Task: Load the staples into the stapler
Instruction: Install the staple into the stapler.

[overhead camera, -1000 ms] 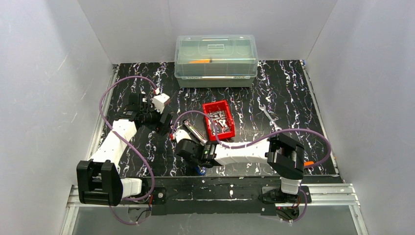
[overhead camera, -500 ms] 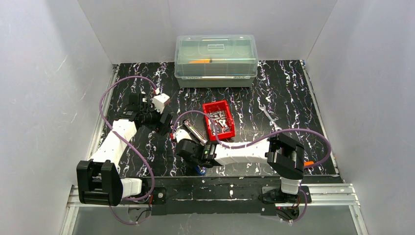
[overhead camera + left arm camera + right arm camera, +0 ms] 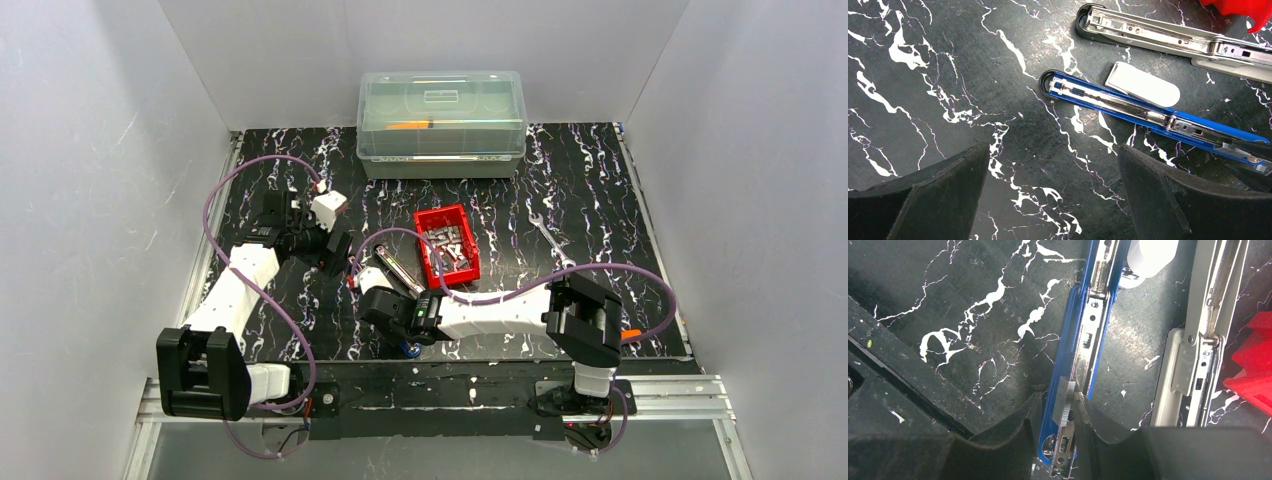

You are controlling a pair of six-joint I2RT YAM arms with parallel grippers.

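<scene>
Right wrist: my right gripper (image 3: 1068, 412) pinches a staple strip (image 3: 1065, 401) edge-down over the blue stapler (image 3: 1087, 340), lined along its open channel for seating. Left gripper (image 3: 1053, 200) gapes wide, empty, beside the stapler. Spare staples (image 3: 446, 240) lie in the red bin (image 3: 424, 250).

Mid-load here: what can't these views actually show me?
- Top view: blue open stapler, almost all hidden under the right arm.
- Right wrist view: whether the silvery staple strip in the right gripper sits in the channel; the gripper hides it.
- Top view: staples in the red plastic bin, too small to count.
</scene>
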